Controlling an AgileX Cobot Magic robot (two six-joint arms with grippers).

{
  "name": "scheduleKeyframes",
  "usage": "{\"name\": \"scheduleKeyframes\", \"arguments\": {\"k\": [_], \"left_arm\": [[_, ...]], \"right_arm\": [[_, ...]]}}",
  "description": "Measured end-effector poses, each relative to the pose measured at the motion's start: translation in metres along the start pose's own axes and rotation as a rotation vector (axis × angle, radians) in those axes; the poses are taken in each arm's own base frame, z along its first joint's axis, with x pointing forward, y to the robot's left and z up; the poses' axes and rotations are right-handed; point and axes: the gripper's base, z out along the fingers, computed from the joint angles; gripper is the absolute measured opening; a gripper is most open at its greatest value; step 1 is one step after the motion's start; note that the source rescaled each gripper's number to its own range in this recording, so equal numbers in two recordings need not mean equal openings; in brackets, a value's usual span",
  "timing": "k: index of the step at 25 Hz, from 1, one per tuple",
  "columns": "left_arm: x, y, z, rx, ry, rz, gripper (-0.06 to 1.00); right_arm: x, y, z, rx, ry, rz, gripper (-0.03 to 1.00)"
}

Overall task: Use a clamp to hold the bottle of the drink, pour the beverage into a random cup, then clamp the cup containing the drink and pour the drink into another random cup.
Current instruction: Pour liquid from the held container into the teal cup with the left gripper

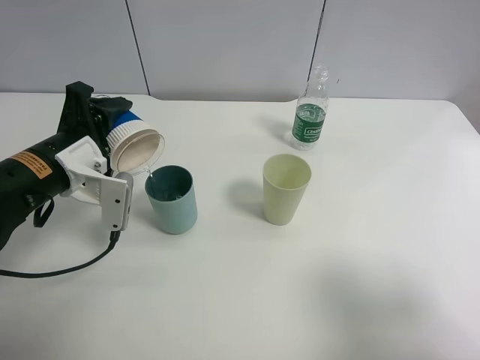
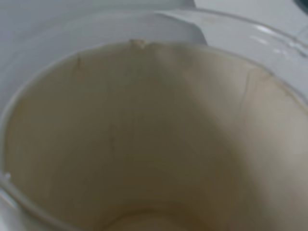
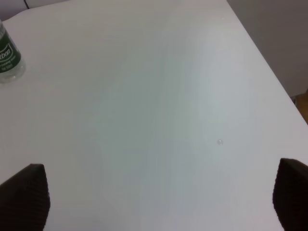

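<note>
My left gripper is shut on a white paper cup with a blue band. It holds the cup tipped on its side, with the rim just above the teal cup. A thin trickle of liquid runs from the rim into the teal cup. The left wrist view shows mostly the paper cup's beige inside. A pale green cup stands upright at the centre. The clear bottle with a green label stands at the back, also in the right wrist view. My right gripper is open over bare table, out of the exterior view.
The white table spans the whole view, with a grey wall behind it. A black cable trails from the left arm across the table's front left. The table's right edge shows in the right wrist view.
</note>
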Motion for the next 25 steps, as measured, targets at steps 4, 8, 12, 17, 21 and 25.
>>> {"name": "scheduleKeyframes", "arguments": {"k": [4, 8, 12, 17, 21, 25], "left_arm": [[-0.0002, 0.0001, 0.0, -0.002, -0.002, 0.046, 0.03], [-0.0018, 0.0005, 0.0, -0.006, -0.019, 0.055, 0.03], [-0.005, -0.0017, -0.0002, 0.018, -0.055, 0.007, 0.03], [-0.0061, -0.004, -0.0003, 0.052, -0.061, -0.24, 0.03], [-0.0055, -0.0007, 0.0029, 0.048, -0.05, -0.618, 0.03], [-0.0014, 0.0022, 0.0062, 0.033, -0.028, -1.032, 0.03]], "right_arm": [[0.0, 0.0, 0.0, 0.0, 0.0, 0.0, 0.84], [0.0, 0.0, 0.0, 0.0, 0.0, 0.0, 0.84], [0.0, 0.0, 0.0, 0.0, 0.0, 0.0, 0.84], [0.0, 0.0, 0.0, 0.0, 0.0, 0.0, 0.84], [0.0, 0.0, 0.0, 0.0, 0.0, 0.0, 0.84], [0.0, 0.0, 0.0, 0.0, 0.0, 0.0, 0.84]]}}
